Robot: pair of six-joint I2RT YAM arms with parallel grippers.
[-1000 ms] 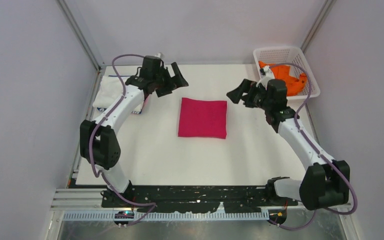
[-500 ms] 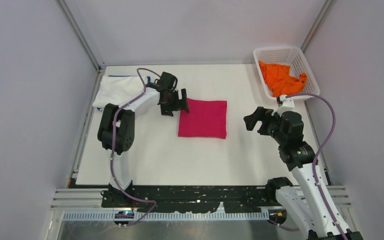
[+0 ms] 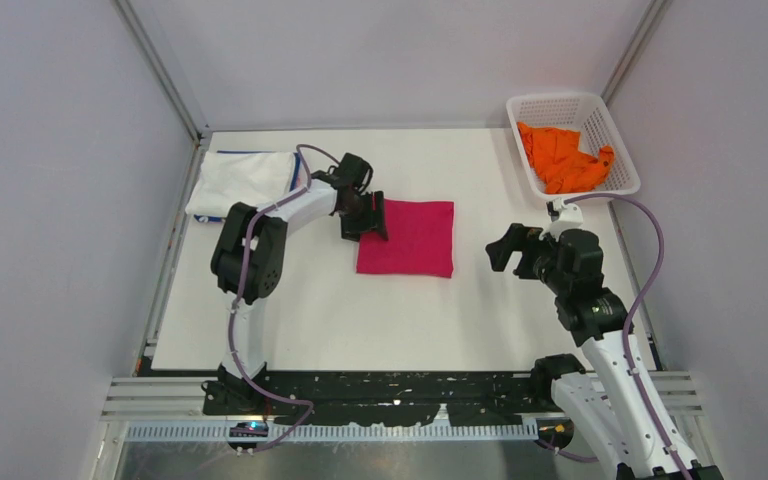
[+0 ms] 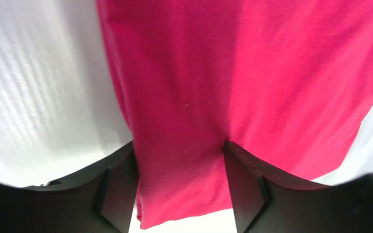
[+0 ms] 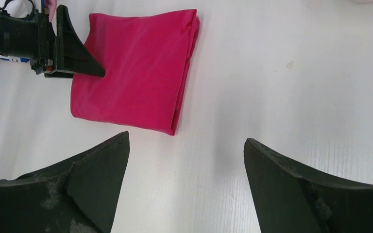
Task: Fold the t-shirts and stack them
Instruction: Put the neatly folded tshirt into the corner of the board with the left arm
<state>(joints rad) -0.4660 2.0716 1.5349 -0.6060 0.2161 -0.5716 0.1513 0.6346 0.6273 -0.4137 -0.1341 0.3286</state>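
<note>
Magenta-pink t-shirt (image 3: 412, 238) folded into a neat rectangle, flat on the white table (image 3: 360, 320) near the middle of the overhead frame. Left gripper (image 3: 365, 218) down at the shirt's left edge, toward its upper corner, arm reaching in from the lower left. From the left wrist camera, black fingers (image 4: 119, 189) low in the frame with a strip of pink cloth filling the gap between them: one finger just off the shirt's edge over bare table, the other with cloth running on past it to the right. Jaws parted about midway, set around the fold rather than squeezed together on it; no lifting or bunching of the cloth to be seen. Right gripper (image 3: 505, 250) well apart from the shirt, to the right of it and clear of the table top, jaws spread wide with nothing between them; the shirt and the left gripper at its edge in its own camera's upper left. Orange t-shirt (image 3: 563, 158) crumpled inside the white lattice basket (image 3: 560, 104) at the upper right corner of the table. White t-shirt (image 3: 243, 180) folded at the upper left, a thin blue line along its far edge.
</note>
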